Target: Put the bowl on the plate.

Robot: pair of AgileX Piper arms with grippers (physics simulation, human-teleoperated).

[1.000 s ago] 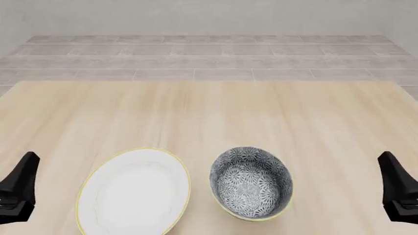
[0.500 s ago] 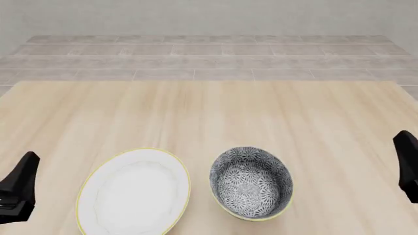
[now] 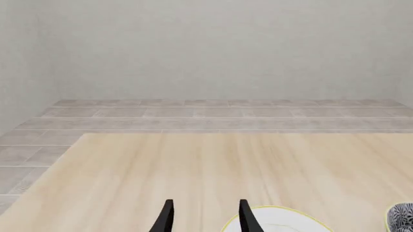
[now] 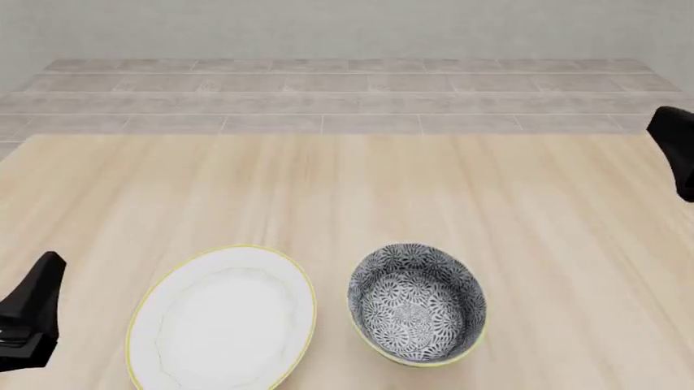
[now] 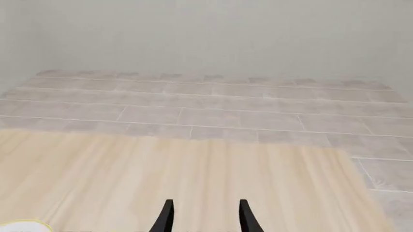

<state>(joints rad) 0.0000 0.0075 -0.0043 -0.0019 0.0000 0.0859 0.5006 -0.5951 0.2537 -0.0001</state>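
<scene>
The bowl (image 4: 418, 302), deep with a dark grey-and-white floral pattern and a yellow rim, stands upright on the table near the front edge. Just left of it, a small gap apart, lies the flat white plate (image 4: 223, 318) with a thin yellow rim. My left gripper (image 4: 35, 301) hangs at the left edge, left of the plate. In its wrist view the left gripper (image 3: 205, 217) is open and holds nothing, with the plate (image 3: 284, 222) and a sliver of the bowl (image 3: 403, 217) beside it. My right gripper (image 4: 677, 150) is far right, well beyond the bowl. In its wrist view the right gripper (image 5: 205, 217) is open and holds nothing.
The light wooden table (image 4: 347, 195) stretches ahead of the dishes. Beyond its far edge is a grey tiled floor (image 4: 347, 89) and a plain wall. The table's right edge (image 5: 361, 188) shows in the right wrist view.
In the front view the right gripper has moved from low at the right edge, beside the bowl, to much higher up that edge. The left gripper, bowl and plate have not moved.
</scene>
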